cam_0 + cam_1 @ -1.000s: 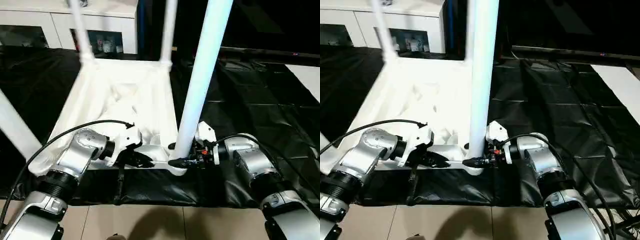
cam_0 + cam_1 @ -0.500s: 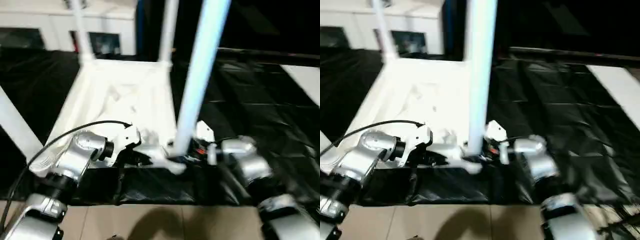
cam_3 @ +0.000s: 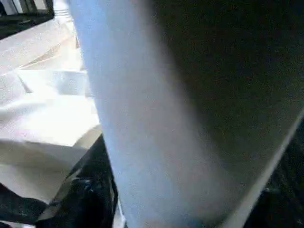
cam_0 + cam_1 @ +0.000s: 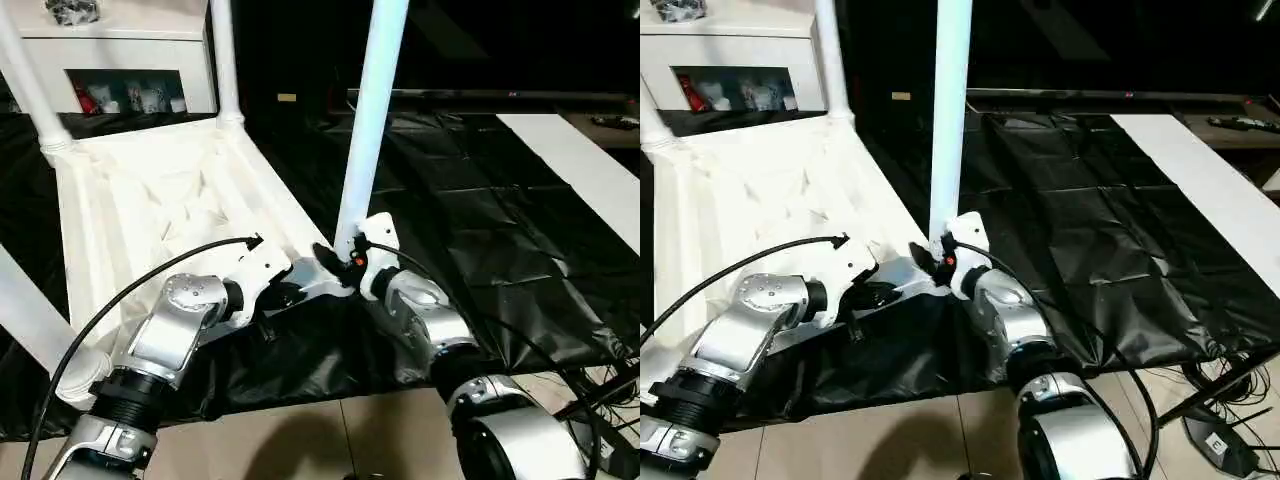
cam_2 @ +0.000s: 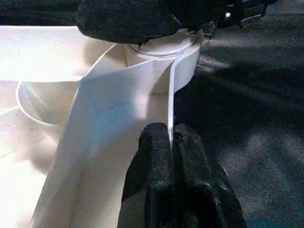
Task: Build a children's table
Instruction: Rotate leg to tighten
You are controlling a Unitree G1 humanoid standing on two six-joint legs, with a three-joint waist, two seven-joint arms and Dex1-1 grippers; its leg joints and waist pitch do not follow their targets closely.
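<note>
1. My left gripper is clenched on the rim of the children's table, lying upside down on the counter.
2. My right gripper sits at the near leg; whether it's grasping, I cannot tell.
3. I'd keep that leg plumb while seating it.

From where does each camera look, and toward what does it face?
Head, both eyes: forward and down at the upside-down children's table; both silver forearms show.
Left wrist: along the left gripper, shut on the table's thin rim.
Right wrist: close against the near leg.
Shared: the head and right wrist views both show that leg, at the right gripper.
</note>
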